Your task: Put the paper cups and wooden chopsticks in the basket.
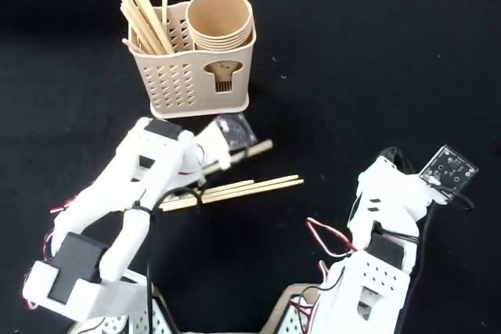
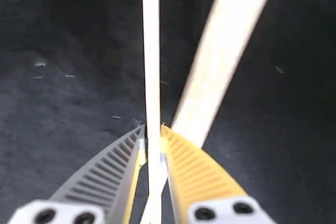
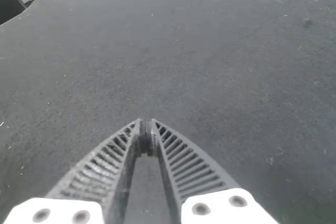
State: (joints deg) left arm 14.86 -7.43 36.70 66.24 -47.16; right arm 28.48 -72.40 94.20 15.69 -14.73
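Note:
A beige slotted basket (image 1: pixel 192 76) stands at the back of the table. One of its compartments holds several wooden chopsticks (image 1: pixel 145 21), the other a stack of paper cups (image 1: pixel 221 17). In front of it, my left gripper (image 1: pixel 208 170) (image 2: pixel 152 136) is shut on a single chopstick (image 2: pixel 150 66) (image 1: pixel 249 150), low over the black cloth. A second chopstick (image 2: pixel 223 56) lies close beside it. More loose chopsticks (image 1: pixel 250 187) lie on the cloth just in front of that gripper. My right gripper (image 3: pixel 146 130) is shut on nothing, above bare cloth at the front right.
A black cloth (image 1: pixel 376 68) covers the whole table. The right arm (image 1: pixel 387 201) stands at the front right, well apart from the basket and the chopsticks. Open cloth lies to the right of the basket.

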